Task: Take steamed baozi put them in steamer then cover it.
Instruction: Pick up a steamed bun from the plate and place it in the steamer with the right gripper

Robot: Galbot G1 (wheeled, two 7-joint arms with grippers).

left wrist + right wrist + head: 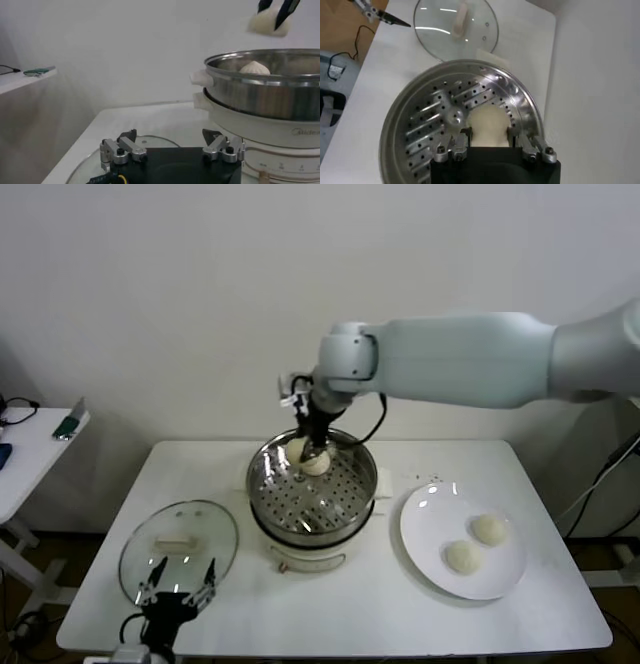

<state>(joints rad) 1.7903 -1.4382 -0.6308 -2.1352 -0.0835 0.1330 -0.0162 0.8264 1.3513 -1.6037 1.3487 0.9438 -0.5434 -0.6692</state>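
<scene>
My right gripper (pixel 315 454) hangs over the steel steamer (pixel 268 484) and is shut on a cream-white baozi (pixel 317 466), held well above the perforated tray (pixel 440 117). The right wrist view shows this baozi (pixel 489 122) between the fingers of that gripper (pixel 489 136). A second baozi (pixel 255 67) lies inside the steamer at its far side. Two more baozi (pixel 489 529) (pixel 462 557) lie on the white plate (pixel 425 519). The glass cover (pixel 190 529) lies flat on the table left of the steamer. My left gripper (pixel 178 592) is open and empty at the cover's near edge.
The steamer stands on its white electric base (pixel 270 132) at the table's middle. The plate is right of it. A small side table (pixel 30 449) with dark items stands at the far left. A wall is close behind the table.
</scene>
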